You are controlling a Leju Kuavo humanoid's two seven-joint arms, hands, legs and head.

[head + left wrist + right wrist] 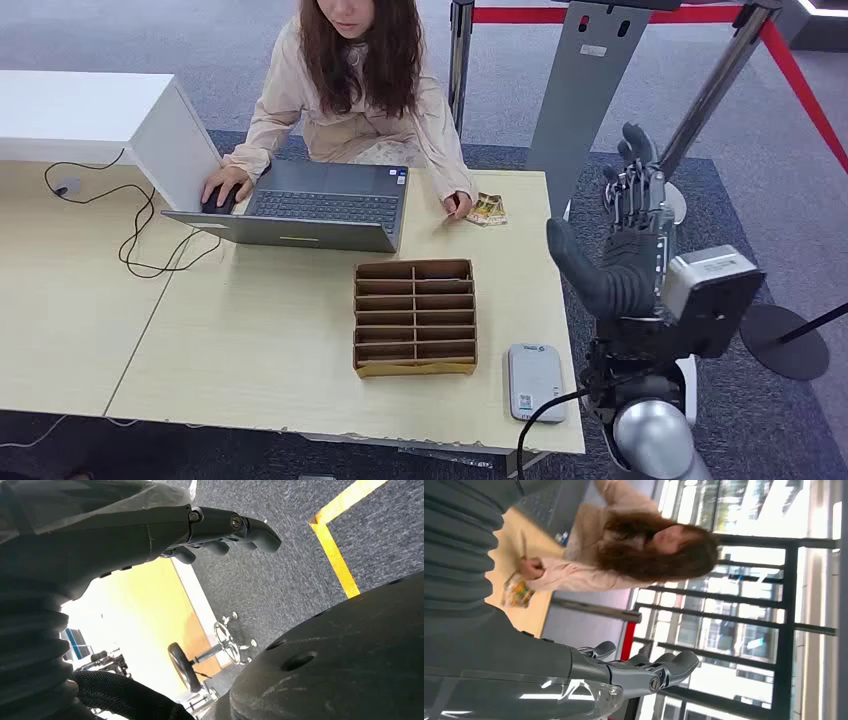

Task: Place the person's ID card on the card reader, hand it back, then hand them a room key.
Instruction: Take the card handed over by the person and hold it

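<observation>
ID card [487, 208] lies on the worktop [260, 340] under the person's fingers, ahead and left of the raised right hand [625, 235], which is open and empty. Reach over, pinching its free edge cleanly.

Table surface, as I see it from the head view

The light wooden table [260, 340] carries a laptop [310, 205], a compartmented cardboard tray [414, 317], a card reader [535, 380], a card [487, 209] and cables [130, 235].

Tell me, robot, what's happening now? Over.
Right hand raised beside the table, holding nothing. Left hand hanging, holding nothing. ID card on the table by the person's hand. Card reader bare.
</observation>
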